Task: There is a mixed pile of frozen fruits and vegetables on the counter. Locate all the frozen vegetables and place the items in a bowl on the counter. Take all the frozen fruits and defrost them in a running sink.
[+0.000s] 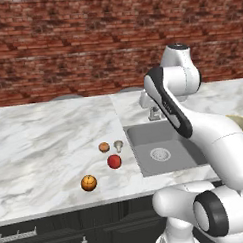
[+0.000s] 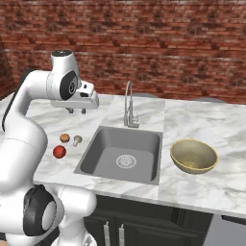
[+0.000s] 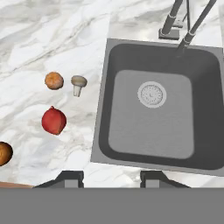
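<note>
STEP: approach, nothing sorted | GRIPPER [image 3: 111,177]: jaws wide open, holding nothing | NEXT: descend on mushroom [image 3: 78,83], left of jaws; carry to bowl [image 2: 193,156]

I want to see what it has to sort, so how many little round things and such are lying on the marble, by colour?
Orange: 2, a small brownish-orange ball and a larger orange ball with dark marks
Red: 1, a glossy red tomato-like ball
Beige: 1, a tiny pale mushroom with cap and stem
Total: 4, all on the white marble counter beside the grey steel sink
</note>
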